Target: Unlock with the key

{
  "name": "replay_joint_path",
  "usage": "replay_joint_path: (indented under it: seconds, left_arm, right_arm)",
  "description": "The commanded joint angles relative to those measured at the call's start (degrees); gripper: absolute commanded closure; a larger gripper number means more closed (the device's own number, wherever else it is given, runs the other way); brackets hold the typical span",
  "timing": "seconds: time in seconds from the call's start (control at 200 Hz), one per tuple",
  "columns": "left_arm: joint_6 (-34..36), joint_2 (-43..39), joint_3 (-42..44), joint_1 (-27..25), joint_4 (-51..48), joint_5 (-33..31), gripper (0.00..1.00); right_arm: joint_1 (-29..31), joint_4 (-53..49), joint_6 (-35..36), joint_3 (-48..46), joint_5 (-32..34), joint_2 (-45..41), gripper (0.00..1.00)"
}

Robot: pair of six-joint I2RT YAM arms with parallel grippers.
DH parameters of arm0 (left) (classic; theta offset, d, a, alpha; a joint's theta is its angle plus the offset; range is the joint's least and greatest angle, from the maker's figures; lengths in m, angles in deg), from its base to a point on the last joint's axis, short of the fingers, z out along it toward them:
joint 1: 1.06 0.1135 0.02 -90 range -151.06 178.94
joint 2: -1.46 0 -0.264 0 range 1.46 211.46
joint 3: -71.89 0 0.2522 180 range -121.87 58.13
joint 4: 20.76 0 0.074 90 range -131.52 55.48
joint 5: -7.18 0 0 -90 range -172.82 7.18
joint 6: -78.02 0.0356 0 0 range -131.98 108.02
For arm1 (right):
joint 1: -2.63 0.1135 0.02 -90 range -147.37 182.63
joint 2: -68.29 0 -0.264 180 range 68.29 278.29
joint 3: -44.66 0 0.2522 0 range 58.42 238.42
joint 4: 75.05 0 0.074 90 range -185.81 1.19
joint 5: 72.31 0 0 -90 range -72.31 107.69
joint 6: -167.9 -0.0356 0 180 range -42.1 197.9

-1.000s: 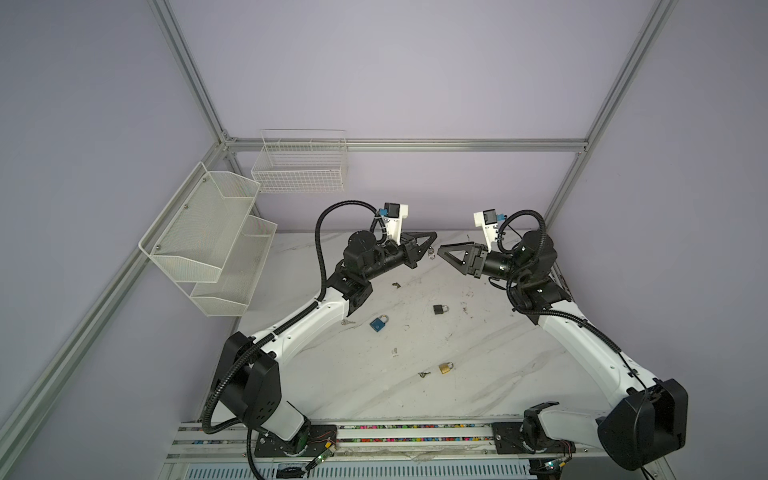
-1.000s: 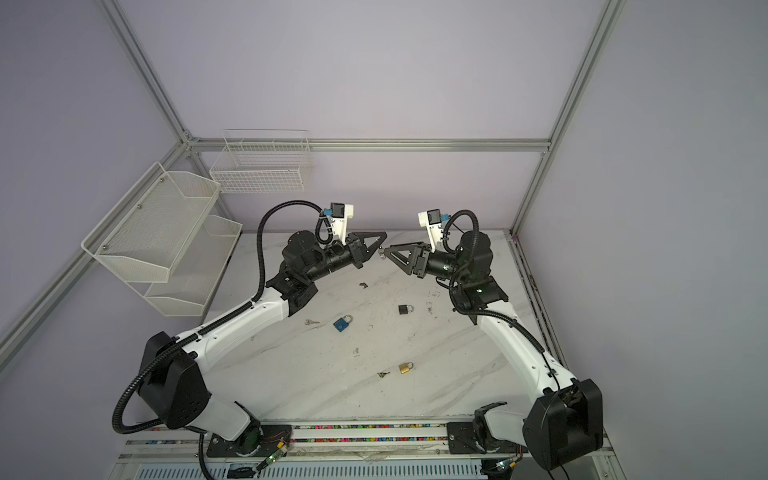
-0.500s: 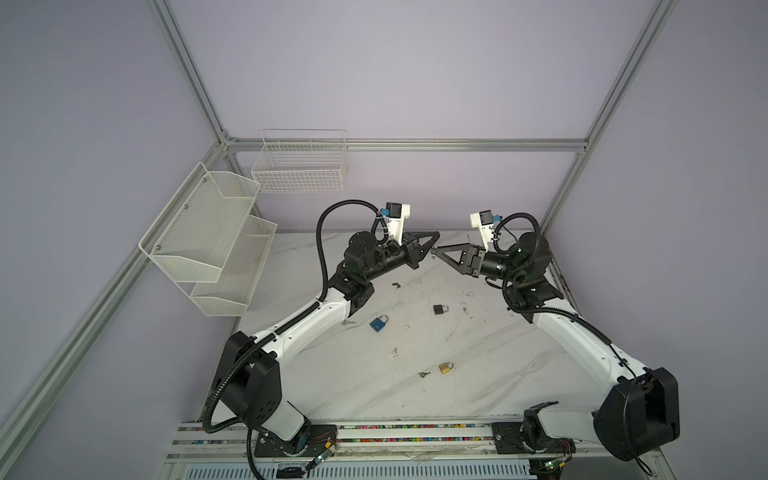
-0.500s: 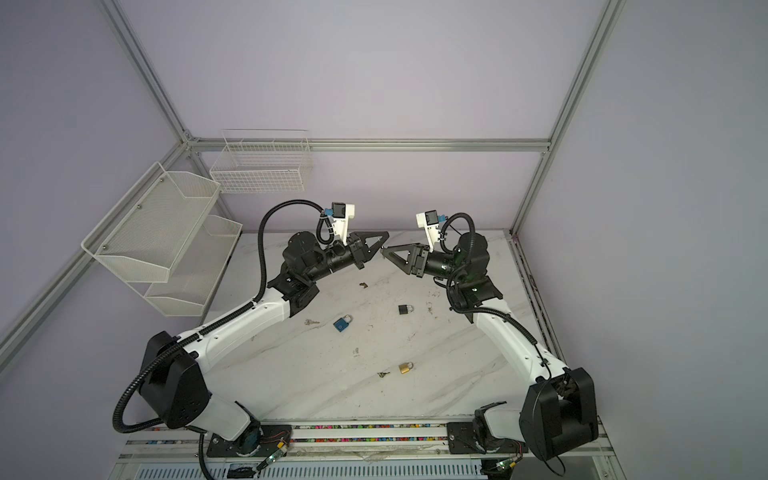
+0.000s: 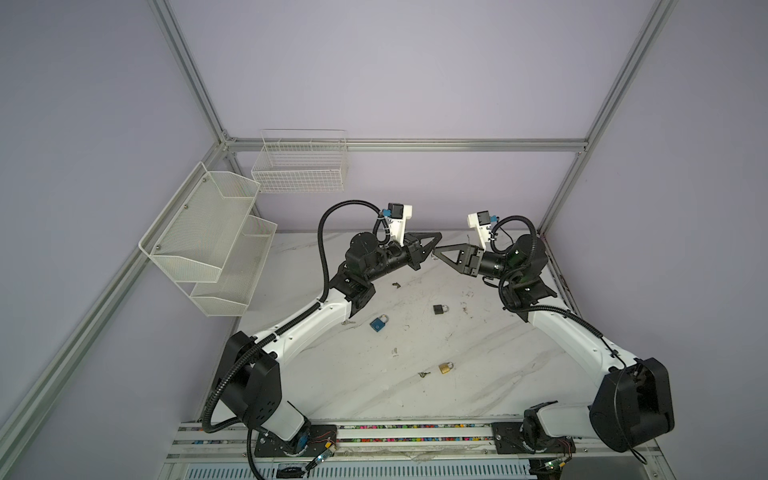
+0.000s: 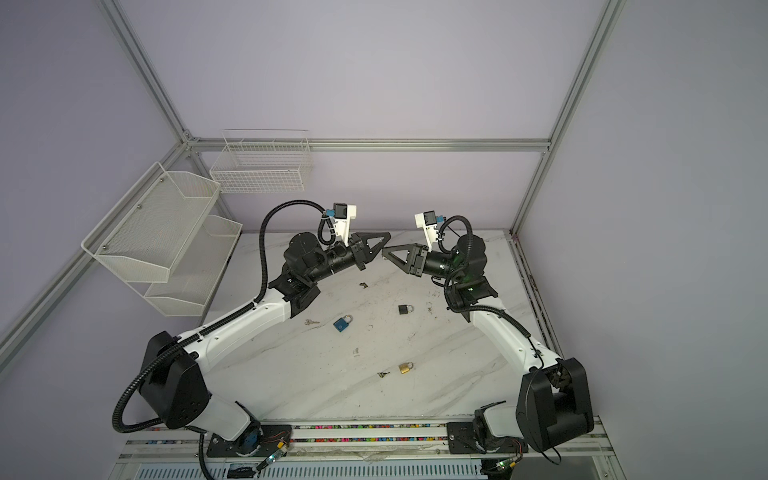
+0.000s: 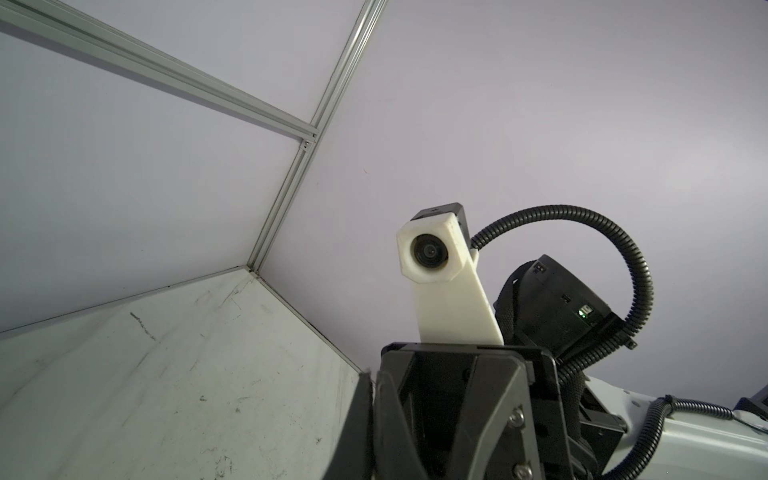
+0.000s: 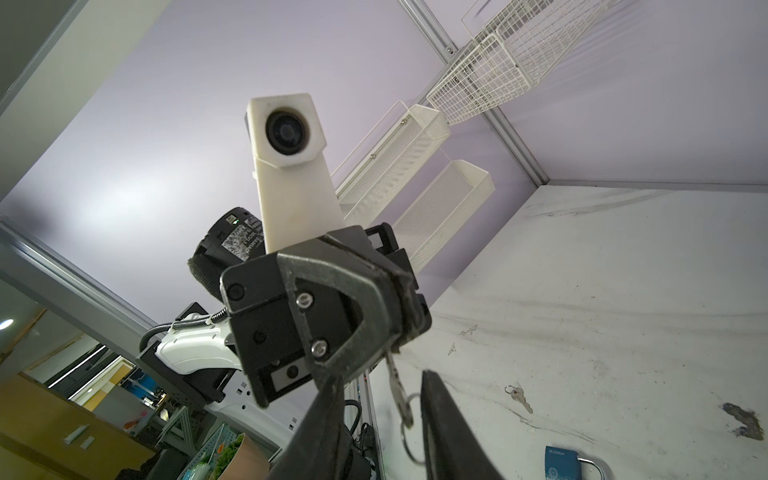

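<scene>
Having closed in, our right claw [image 8: 382,378], still spread but narrowing, now brackets the key [image 8: 397,388] pinched in our left claw [image 8: 392,345], so we judge a handover near.

The right arm's wrist camera [image 7: 430,254], a dark lens in a white housing on a white bracket, faces this view head-on. A black corrugated cable [image 7: 623,249] loops from behind the housing, round through its three o'clock and down. Inside that loop, at the camera's four o'clock, sits a black motor housing [image 7: 557,307] with a small green light. At six o'clock the right arm's black fingers [image 7: 490,419] point this way, tips cut off; their gap cannot be judged. A scuffed white marble surface [image 7: 166,395] spreads at eight o'clock, meeting lavender walls [image 7: 540,104] and an aluminium frame post [image 7: 291,187].
</scene>
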Motion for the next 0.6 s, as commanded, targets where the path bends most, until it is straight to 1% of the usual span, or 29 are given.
replay_joint_path:
  seconds: [0.0,0.445,0.595]
  left_arm:
    - [0.33,-0.57,-0.72,-0.22,3.29,0.22,1.0]
    - [0.03,0.28,-1.65,-0.48,3.58,0.72,1.0]
    - [0.09,0.3,-1.86,-0.66,3.64,0.8,1.0]
  right_arm:
    - [-0.27,3.3,-0.82,-1.27,-0.9,-0.15,0.69]
    - [-0.26,3.46,-0.38,-0.76,-0.59,0.66,0.71]
    - [-0.27,3.47,-0.41,-0.54,-0.2,0.69,0.74]
